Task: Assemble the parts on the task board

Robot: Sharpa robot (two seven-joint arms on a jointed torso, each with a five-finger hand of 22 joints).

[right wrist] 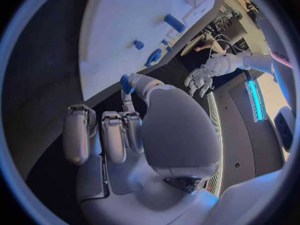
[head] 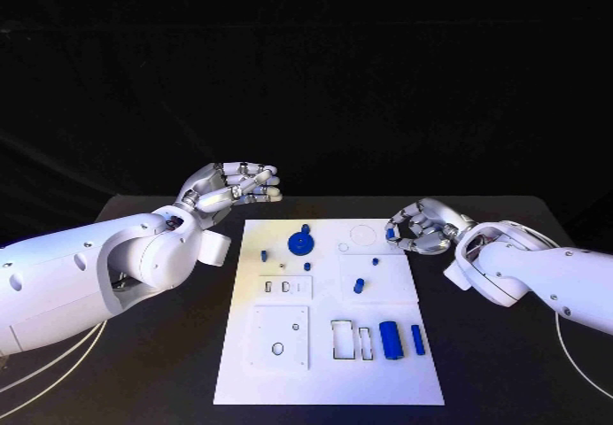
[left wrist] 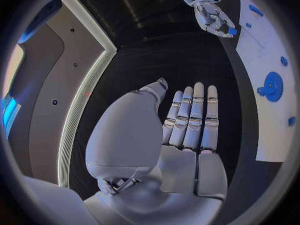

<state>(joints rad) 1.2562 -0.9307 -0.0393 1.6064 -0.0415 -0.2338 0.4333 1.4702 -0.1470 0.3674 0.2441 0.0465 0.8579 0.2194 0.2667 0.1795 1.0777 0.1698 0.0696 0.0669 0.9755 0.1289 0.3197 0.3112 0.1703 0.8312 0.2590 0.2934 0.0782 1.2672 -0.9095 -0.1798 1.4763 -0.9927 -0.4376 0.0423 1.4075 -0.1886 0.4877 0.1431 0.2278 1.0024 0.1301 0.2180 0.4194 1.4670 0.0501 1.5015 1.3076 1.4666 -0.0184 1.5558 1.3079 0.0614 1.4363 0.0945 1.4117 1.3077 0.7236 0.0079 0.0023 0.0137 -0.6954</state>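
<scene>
On the black table (head: 153, 372) lies the white board (head: 329, 354), long side running away from the robot, reaching nearly to the near edge. Both arms flank it: the left arm (head: 89, 274) comes in high over the table beside the board's left edge, the right arm (head: 537, 274) over the table past its right edge.

The left hand (head: 240, 188) hovers off the board's far left corner, above bare table. Its fingers (left wrist: 197, 117) lie straight and side by side with the thumb apart, and nothing is in it.

The right hand (head: 422, 228) sits just at the board's far right edge, fingers curled inward. It pinches a small blue part (right wrist: 127, 83) at its fingertips, seen clearly from the right wrist and as a blue speck from the left wrist.

Across the board, a blue gear (head: 301, 243) stands near the far left, with a small blue peg (head: 265, 255) left of it and another (head: 308, 265) just below. A short blue piece (head: 359, 285) lies mid-board, a tiny one (head: 376, 261) beyond it. Near the right edge, a thick blue block (head: 390, 340) and a thin bar (head: 418, 339) lie side by side, next to two empty rectangular slots (head: 343, 339). Nothing lies between either hand and the board.
</scene>
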